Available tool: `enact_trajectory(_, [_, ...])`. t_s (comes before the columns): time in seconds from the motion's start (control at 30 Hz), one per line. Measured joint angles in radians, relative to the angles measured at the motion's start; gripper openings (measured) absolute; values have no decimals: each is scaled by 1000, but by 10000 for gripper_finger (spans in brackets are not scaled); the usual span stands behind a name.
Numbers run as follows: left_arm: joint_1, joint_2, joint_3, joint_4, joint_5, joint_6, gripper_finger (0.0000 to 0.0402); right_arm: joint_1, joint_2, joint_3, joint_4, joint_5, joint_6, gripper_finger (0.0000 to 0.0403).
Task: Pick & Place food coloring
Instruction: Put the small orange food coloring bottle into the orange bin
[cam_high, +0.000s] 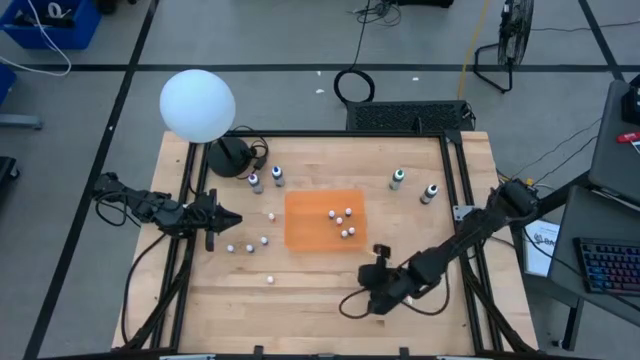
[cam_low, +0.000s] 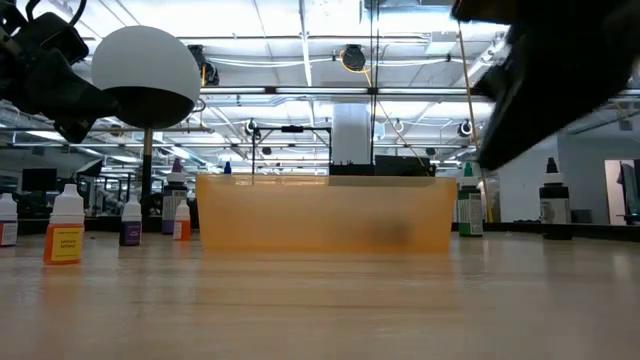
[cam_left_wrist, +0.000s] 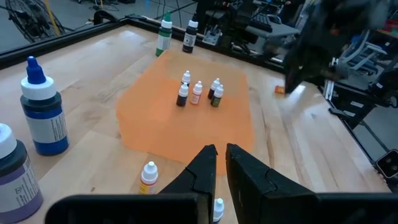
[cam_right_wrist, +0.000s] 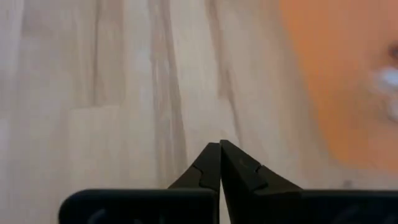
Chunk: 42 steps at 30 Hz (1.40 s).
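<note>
The food coloring bottles stand upright. Several tiny ones (cam_high: 338, 220) sit on the orange mat (cam_high: 310, 232), and several more (cam_high: 249, 245) stand on the wood left of it. Two taller bottles (cam_high: 265, 179) stand behind the mat's far left corner, and two (cam_high: 398, 178) stand at the far right. My right gripper (cam_high: 366, 296) hangs shut and empty above bare wood just off the mat's near right corner, and it points toward the table's left. My left gripper (cam_high: 235, 218) waits slightly open at the left edge and points at the mat.
A big white globe (cam_high: 197, 104) on a dark stand sits at the far left corner. A dark frame (cam_high: 458, 190) edges the table. A small orange thing (cam_left_wrist: 280, 90) lies on the wood under the right arm; what it is I cannot tell. Bare wood lies along the near side.
</note>
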Motion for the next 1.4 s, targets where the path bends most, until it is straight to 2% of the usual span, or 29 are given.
enact_trajectory(0.1, [0, 0, 0, 3, 0, 0, 42, 17, -4, 177, -436, -15, 174, 0])
enact_trajectory(0.17, [0, 0, 0, 3, 0, 0, 42, 30, 6, 284, -658, -77, 315, 0])
enact_trajectory(0.27, [0, 0, 0, 4, 0, 0, 42, 57, 18, 360, -892, -288, 566, 0])
enact_trajectory(0.37, [0, 0, 0, 4, 0, 0, 42, 110, 16, 336, -1024, -483, 753, 0])
enact_trajectory(0.5, [0, 0, 0, 4, 0, 0, 42, 204, 17, 230, -975, -584, 868, 0])
enact_trajectory(0.63, [0, 0, 0, 4, 0, 0, 42, 252, 18, 102, -758, -623, 960, 0])
enact_trajectory(0.8, [0, 0, 0, 4, 0, 0, 42, 277, 17, -14, -607, -655, 1064, 0])
enact_trajectory(1.2, [0, 0, 0, 3, 0, 0, 42, 283, 16, -55, -615, -711, 1078, 5])
enact_trajectory(1.3, [0, 0, 0, 3, 0, 0, 42, 286, 16, -55, -623, -738, 1053, 29])
enact_trajectory(1.4, [0, 0, 0, 3, 0, 0, 42, 286, 16, -55, -633, -760, 1085, 72])
